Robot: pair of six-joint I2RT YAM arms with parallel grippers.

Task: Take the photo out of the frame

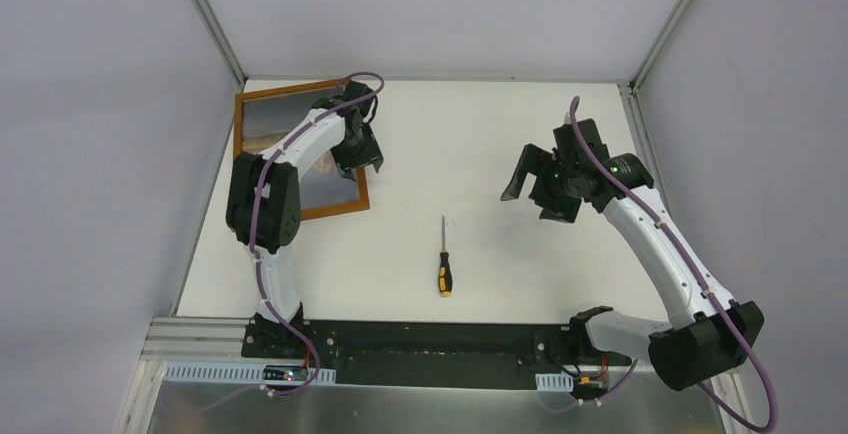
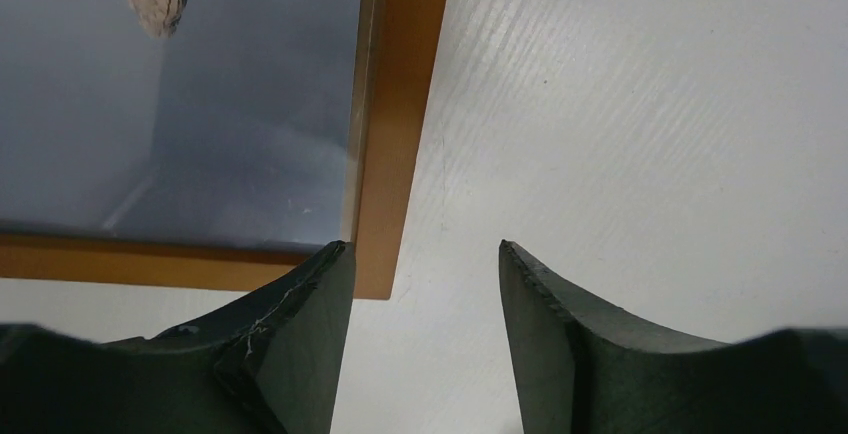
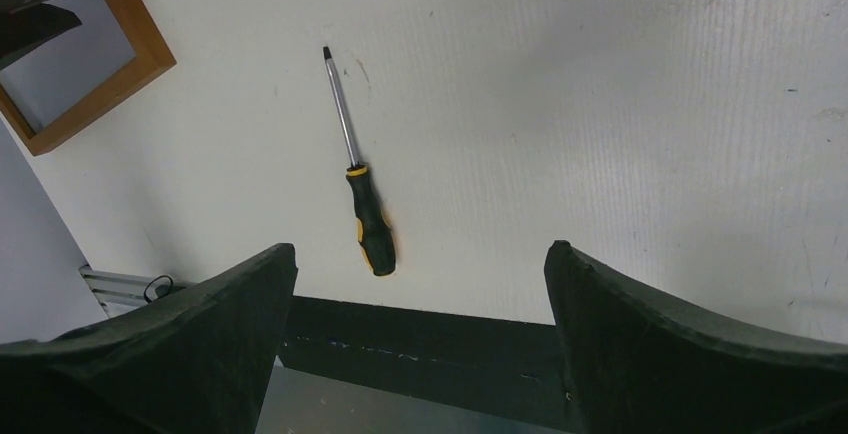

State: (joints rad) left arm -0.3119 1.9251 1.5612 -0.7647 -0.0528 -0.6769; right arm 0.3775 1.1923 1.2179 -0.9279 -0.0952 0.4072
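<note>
**Frame** (image 1: 330,210): thin orange-brown wood, flat on the desk (image 1: 480,134) at its far left corner, face up. The left arm crosses over much of it in the top view. Its near right corner shows in the left wrist view (image 2: 400,104) and in the right wrist view (image 3: 130,14).

**Photo** (image 1: 275,114): inside the frame, not taken out. The left wrist view shows a grey-blue field (image 2: 200,134) with a pale rocky patch at the upper left. Glare dulls the surface.

**Left hand** (image 1: 362,159): low over the frame's near right corner. Its fingers are partly apart (image 2: 422,249) and grasp nothing. One finger (image 2: 300,334) overlaps the corner rail in the wrist view, and the other sits over bare desk beside the frame. Neither finger touches the wood.

**Right hand** (image 1: 540,189): raised above the right half of the desk, well apart from the frame. Its fingers are spread wide and it is released, with nothing between them (image 3: 420,247).

**Screwdriver** (image 1: 443,259): black-and-yellow handle, steel shaft, lying on the desk between the two arms with its tip pointing away from the bases (image 3: 357,176). Neither hand touches it.
</note>
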